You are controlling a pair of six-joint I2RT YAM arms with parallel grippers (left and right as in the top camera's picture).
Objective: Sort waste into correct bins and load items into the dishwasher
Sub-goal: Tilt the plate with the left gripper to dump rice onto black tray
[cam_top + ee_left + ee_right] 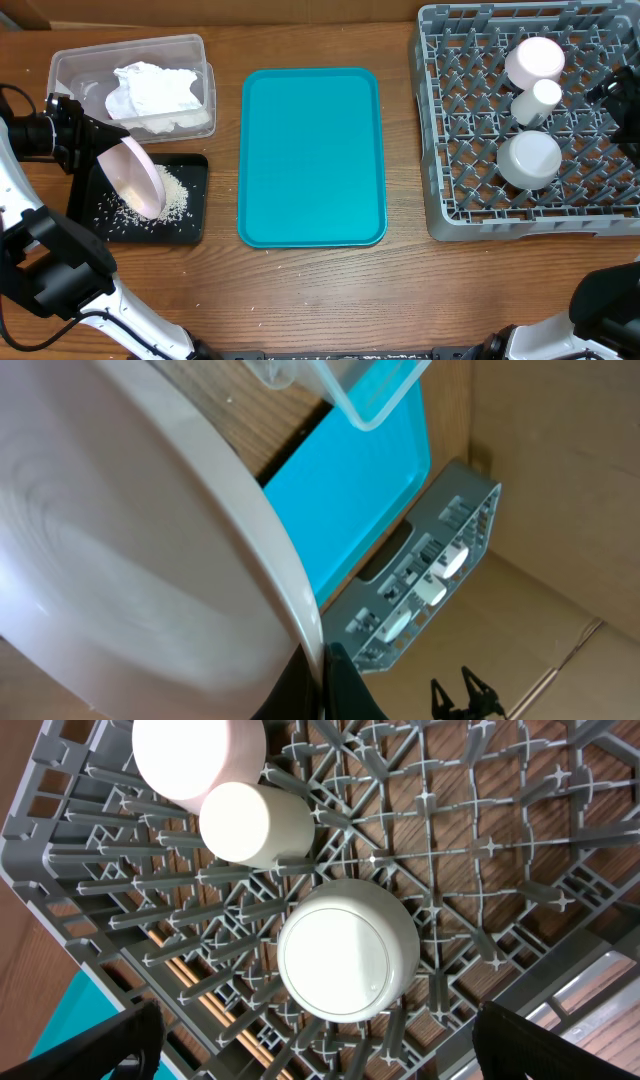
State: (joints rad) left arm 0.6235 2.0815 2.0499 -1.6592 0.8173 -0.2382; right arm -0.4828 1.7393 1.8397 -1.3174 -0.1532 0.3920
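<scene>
Two hands, two states. We see the left hand (105,140) clamped shut on the rim of the plate (135,178), which tilts steeply over the black tray (190,225) near the desk's left edge, with rice scraps (172,198) under it. The right hand (320,1055) is spread wide and empty above the dish rack (450,150), the whitish-blue bowl (347,950) just below it. Only the overhead view shows the napkin (155,90) in the clear tub (60,65). The left wrist view is partly filled by the plate.
</scene>
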